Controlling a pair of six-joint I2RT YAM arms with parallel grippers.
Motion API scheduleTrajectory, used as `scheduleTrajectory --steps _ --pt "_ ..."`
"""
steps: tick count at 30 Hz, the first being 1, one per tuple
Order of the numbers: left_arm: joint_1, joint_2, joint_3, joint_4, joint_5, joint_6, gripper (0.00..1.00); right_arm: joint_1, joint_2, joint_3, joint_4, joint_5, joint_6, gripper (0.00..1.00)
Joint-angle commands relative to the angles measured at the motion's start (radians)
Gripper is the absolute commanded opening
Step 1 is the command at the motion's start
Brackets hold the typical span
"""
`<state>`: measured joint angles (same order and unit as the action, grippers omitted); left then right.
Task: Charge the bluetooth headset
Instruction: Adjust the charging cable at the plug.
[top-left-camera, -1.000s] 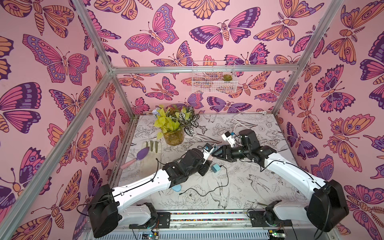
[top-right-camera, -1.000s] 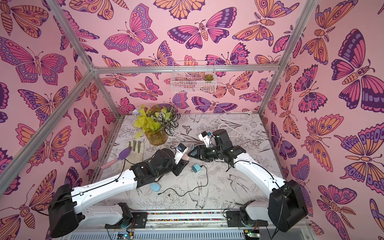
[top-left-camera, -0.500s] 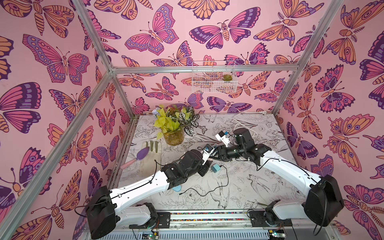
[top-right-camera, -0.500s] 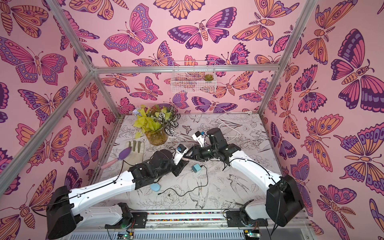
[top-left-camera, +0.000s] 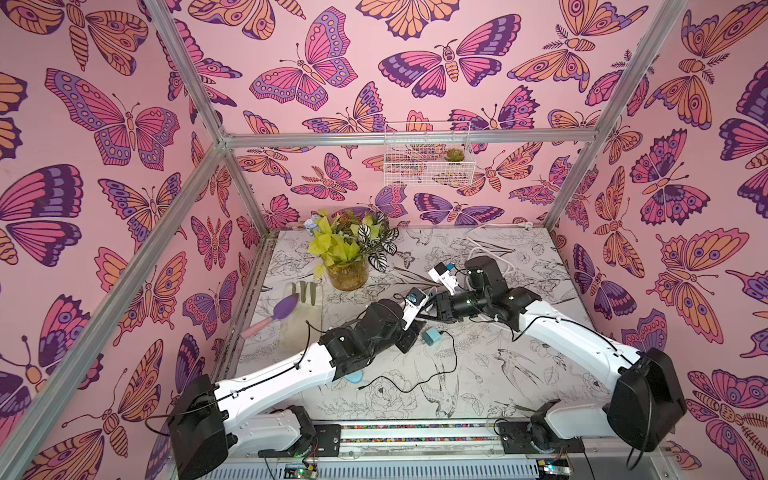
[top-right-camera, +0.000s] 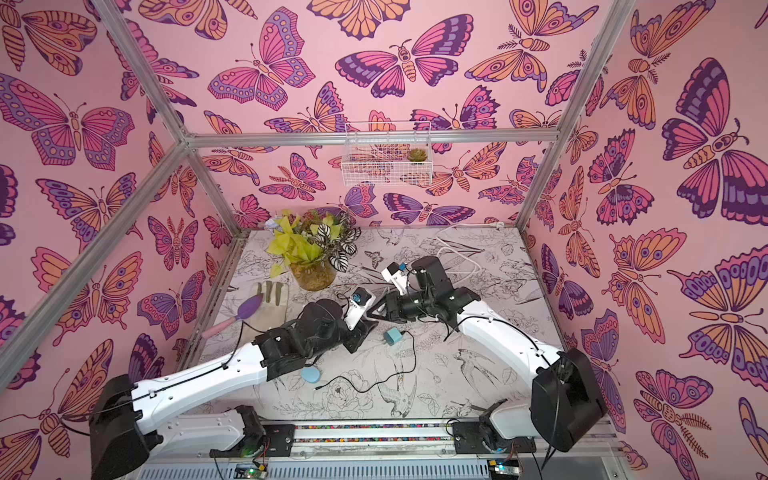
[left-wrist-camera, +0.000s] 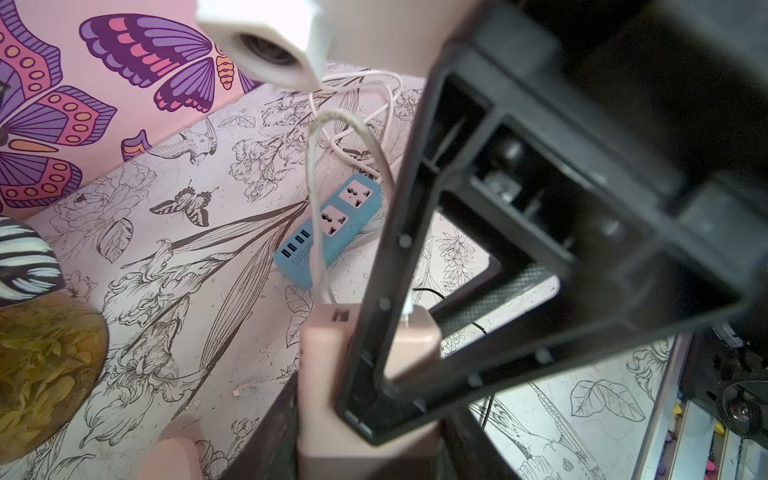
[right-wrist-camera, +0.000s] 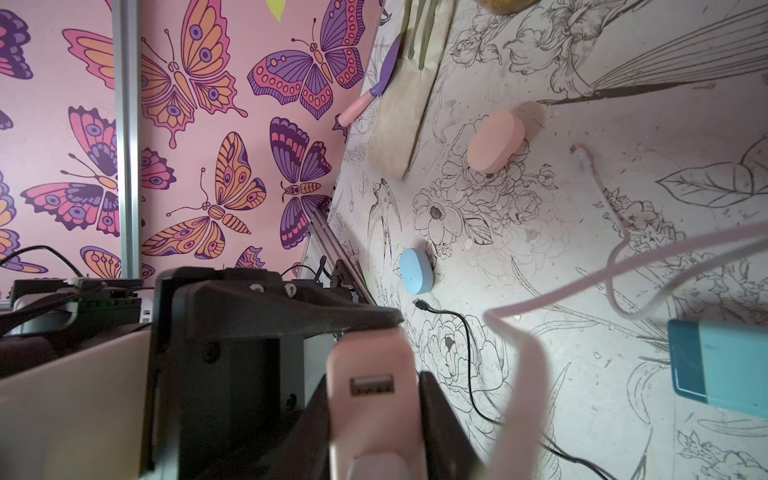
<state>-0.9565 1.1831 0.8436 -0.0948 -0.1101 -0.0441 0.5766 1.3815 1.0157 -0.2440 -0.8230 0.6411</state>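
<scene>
The desk (top-left-camera: 478, 374) is white, printed with black line drawings of flowers, leaves and birds, and flecked with small crumbs. It sits in a booth of pink butterfly walls (top-left-camera: 374, 83) held by an aluminium frame (top-left-camera: 407, 139). The two arms meet over the middle of the desk. The left pincer (left-wrist-camera: 365, 440) grips a pink charger (left-wrist-camera: 324, 345) clear of the surface. The right pincer (right-wrist-camera: 374, 419) has its fingers against both sides of the same charger, closed on it as far as its wrist view shows. A pink cable (left-wrist-camera: 316, 166) plugged into the charger loops upward, and its free end lies on the desk near the pink case (right-wrist-camera: 494, 141). That oval headset case rests on the left pincer's side, close to a glove (top-left-camera: 303, 316) and a purple brush (top-left-camera: 284, 309). The top views hide it under the left arm. A blue case (top-left-camera: 355, 377) lies nearer the front, partly beneath the left forearm. Just beside the pincers on the front side is a blue adapter (top-left-camera: 432, 336). Its black cable (top-left-camera: 415, 374) trails forward, the plug ending by the blue case. Beyond the pincers lies a blue power strip (left-wrist-camera: 332, 224), with a white cord (top-left-camera: 490, 245) coiled toward the back wall. A plant (top-left-camera: 347, 266) stands beyond the left pincer. A wire basket (top-left-camera: 428, 164) hangs from the back rail.
</scene>
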Motion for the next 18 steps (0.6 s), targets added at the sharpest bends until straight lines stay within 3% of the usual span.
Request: scheduleTrajectory --steps 1,6,9,12,18 --pt "-0.014 -0.007 -0.019 0.045 0.020 0.021 0.30 0.016 0.008 0.039 0.015 -0.051 0.010 0.21" --pt "-0.015 -0.018 -0.036 0.051 -0.011 -0.001 0.60 0.013 0.004 0.062 -0.047 -0.011 -0.037 0.17" --pt "-0.015 -0.043 -0.060 0.052 -0.045 -0.023 0.67 -0.001 0.011 0.097 -0.122 0.029 -0.089 0.16" --pt "-0.016 -0.088 -0.100 0.069 -0.072 -0.046 0.68 -0.028 0.016 0.117 -0.155 0.037 -0.111 0.15" --pt "-0.011 -0.143 -0.200 0.143 -0.088 -0.107 0.56 -0.067 0.018 0.139 -0.172 0.023 -0.107 0.15"
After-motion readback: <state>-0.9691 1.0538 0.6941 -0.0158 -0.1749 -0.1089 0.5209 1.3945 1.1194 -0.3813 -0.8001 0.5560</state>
